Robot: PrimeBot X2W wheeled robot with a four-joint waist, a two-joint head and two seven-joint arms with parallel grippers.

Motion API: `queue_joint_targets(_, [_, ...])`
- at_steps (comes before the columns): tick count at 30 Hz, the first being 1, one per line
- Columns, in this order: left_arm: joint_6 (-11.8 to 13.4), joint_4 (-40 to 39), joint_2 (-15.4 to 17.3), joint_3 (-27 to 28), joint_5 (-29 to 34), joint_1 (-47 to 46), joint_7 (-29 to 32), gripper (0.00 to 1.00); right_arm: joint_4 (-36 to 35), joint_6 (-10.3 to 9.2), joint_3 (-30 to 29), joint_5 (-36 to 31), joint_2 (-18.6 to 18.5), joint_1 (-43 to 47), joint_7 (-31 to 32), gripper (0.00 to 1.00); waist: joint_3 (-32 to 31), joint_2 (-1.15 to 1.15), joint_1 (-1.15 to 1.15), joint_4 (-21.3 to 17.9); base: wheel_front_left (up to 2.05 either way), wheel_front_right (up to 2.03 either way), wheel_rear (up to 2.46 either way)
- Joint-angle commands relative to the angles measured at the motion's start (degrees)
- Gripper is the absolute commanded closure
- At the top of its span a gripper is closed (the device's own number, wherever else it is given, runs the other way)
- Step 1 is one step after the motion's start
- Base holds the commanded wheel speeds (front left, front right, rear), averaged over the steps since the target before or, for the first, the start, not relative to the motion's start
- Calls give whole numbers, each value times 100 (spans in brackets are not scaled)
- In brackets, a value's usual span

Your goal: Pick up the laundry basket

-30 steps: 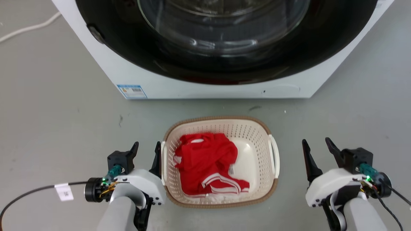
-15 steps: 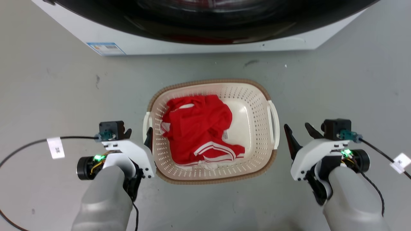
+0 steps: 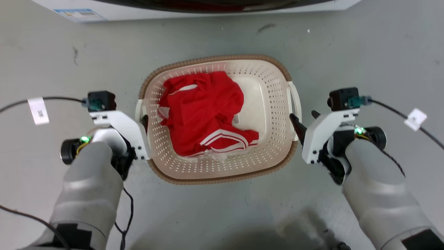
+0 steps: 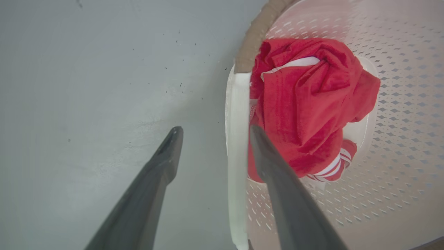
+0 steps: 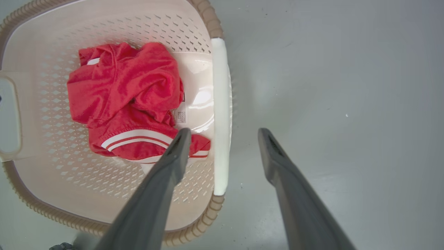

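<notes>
The left gripper (image 4: 215, 129) and the right gripper (image 5: 223, 132) are both spread open. Each straddles a white end handle, the left handle (image 4: 237, 139) and the right handle (image 5: 221, 104), with one finger inside the wall and one outside. The laundry basket (image 3: 222, 177) sits on the floor (image 3: 222, 215) between them, at 3 o'clock from the left gripper and 9 o'clock from the right, its long axis running 9 to 3 and a red garment (image 3: 201, 107) inside. The washing machine (image 3: 79, 14) stands apart at 12 o'clock, so lifting room looks free.
</notes>
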Motion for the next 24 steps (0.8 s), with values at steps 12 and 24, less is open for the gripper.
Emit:
queue_joint_targets(12, [-13, 80, 186, -379, -303, -792, 998, 0, 540, -3, 956, 662, -114, -1089, 617, 0, 707, 0, -1, -92, 0, 0, 0])
queue_joint_targets(24, [-5, 49, 168, -730, -506, -1088, 1163, 0, 839, -2, 1571, 1069, -68, -1557, 607, 0, 1068, 0, -1, -19, 0, 0, 0])
